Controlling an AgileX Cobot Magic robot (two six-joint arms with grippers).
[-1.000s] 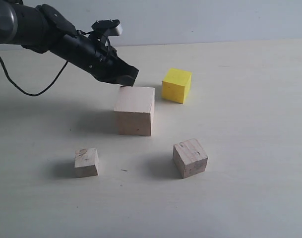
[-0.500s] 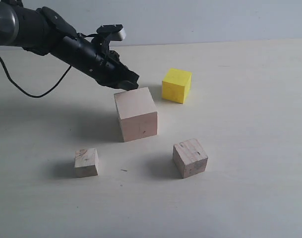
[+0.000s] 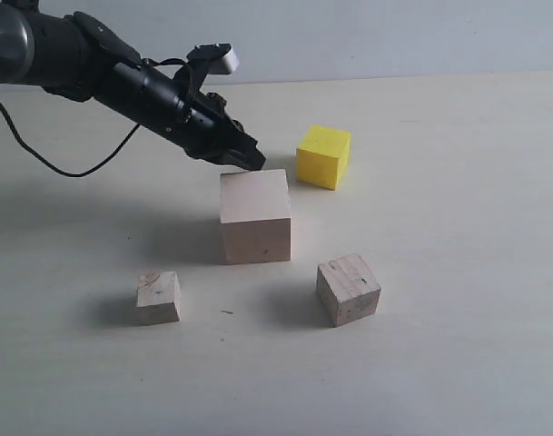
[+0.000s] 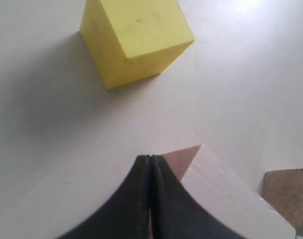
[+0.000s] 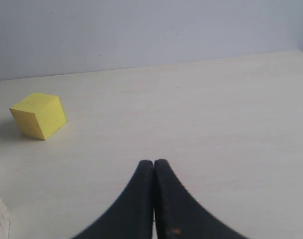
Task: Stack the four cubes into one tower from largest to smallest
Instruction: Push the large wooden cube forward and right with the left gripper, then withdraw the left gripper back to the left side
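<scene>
The large pale wood cube (image 3: 255, 216) stands mid-table, its corner showing beside the fingers in the left wrist view (image 4: 216, 174). My left gripper (image 3: 251, 161) is shut and empty, its tip (image 4: 150, 158) against the cube's back top edge. The yellow cube (image 3: 323, 156) sits just behind and to the right, also visible in the left wrist view (image 4: 134, 37) and in the right wrist view (image 5: 38, 115). The greyish wood cube (image 3: 348, 289) lies front right, the smallest wood cube (image 3: 158, 297) front left. My right gripper (image 5: 154, 163) is shut, empty, and outside the exterior view.
The pale tabletop (image 3: 458, 227) stretches to a grey-blue wall at the back. A black cable (image 3: 49, 163) hangs from the left arm over the table's left side.
The left gripper has moved right and forward, staying shut. The large pale cube has been pushed right and toward the front, and turned a little.
</scene>
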